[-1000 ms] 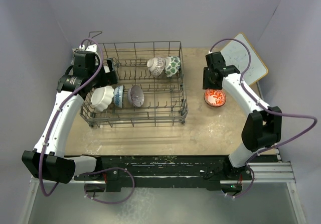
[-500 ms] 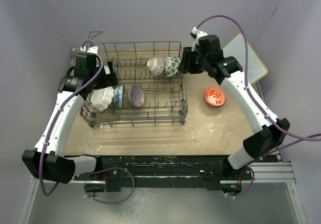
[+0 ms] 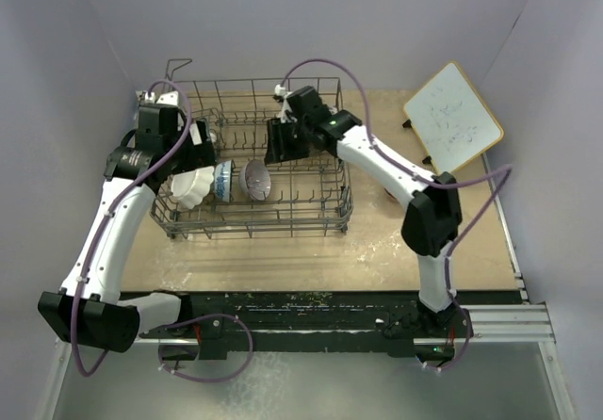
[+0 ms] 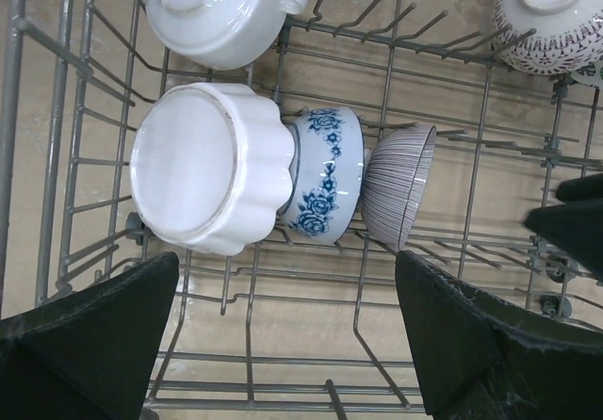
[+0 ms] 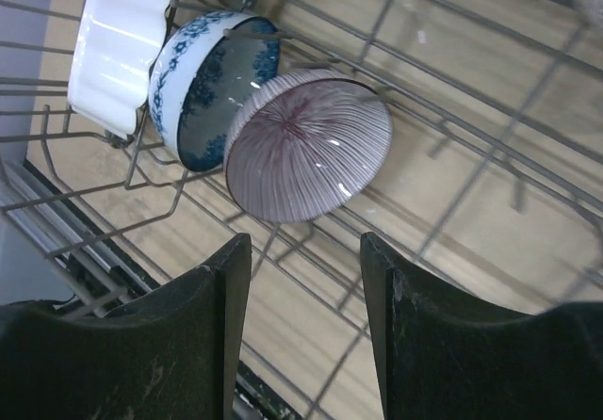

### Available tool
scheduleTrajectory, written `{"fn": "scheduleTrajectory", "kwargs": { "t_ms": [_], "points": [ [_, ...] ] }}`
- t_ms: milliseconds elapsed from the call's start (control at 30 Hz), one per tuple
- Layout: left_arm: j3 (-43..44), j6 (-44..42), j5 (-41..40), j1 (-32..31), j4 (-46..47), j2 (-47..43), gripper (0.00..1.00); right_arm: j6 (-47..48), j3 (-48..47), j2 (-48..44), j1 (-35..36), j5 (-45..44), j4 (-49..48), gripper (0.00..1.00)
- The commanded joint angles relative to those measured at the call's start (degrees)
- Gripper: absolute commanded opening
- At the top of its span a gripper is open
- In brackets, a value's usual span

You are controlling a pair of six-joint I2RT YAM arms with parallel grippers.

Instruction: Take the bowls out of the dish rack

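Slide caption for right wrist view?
Open right gripper over the striped bowl, beside the blue bowl in the dish rack.

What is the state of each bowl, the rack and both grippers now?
dish rack, partly loaded
white scalloped bowl, on edge in the rack
blue floral bowl, on edge, against the white one
striped bowl, on edge, beside the blue one
left gripper, open, empty
right gripper, open, empty

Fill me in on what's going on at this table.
A robot is emptying bowls out of the wire dish rack. The right tool hangs open over the striped grey-purple bowl, holding nothing. The left tool, open wide, hovers over the white scalloped bowl. Those two and the blue floral bowl between them stand on edge in the rack's near row.
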State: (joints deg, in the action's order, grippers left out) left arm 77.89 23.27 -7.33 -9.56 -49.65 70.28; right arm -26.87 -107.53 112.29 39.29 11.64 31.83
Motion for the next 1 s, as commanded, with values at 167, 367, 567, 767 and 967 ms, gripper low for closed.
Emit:
{"fn": "scheduleTrajectory", "kwargs": {
  "t_ms": [167, 367, 567, 767, 967],
  "points": [
    [-1.7, -0.1, -2.9, -0.3, -1.9, -3.5, 0.99, 0.3, -17.0, 12.6, 7.3, -0.3, 3.4, 0.53],
    [-2.0, -0.8, -3.6, -0.2, -2.5, -4.2, 0.99, 0.3, -20.4, 16.5, 8.5, -0.5, 4.6, 0.53],
    [-2.1, -1.9, -4.2, -0.3, -2.9, -4.5, 0.99, 0.5, -23.5, 20.1, 8.8, -1.8, 6.9, 0.49],
    [-1.9, -2.4, -4.1, -0.3, -2.8, -4.3, 0.99, 0.5, -26.5, 22.6, 8.8, -2.6, 9.7, 0.44],
    [-1.8, -2.6, -3.9, -0.2, -2.4, -3.9, 0.99, -0.1, -27.3, 22.5, 8.8, -3.1, 10.3, 0.22]
  ]
}}
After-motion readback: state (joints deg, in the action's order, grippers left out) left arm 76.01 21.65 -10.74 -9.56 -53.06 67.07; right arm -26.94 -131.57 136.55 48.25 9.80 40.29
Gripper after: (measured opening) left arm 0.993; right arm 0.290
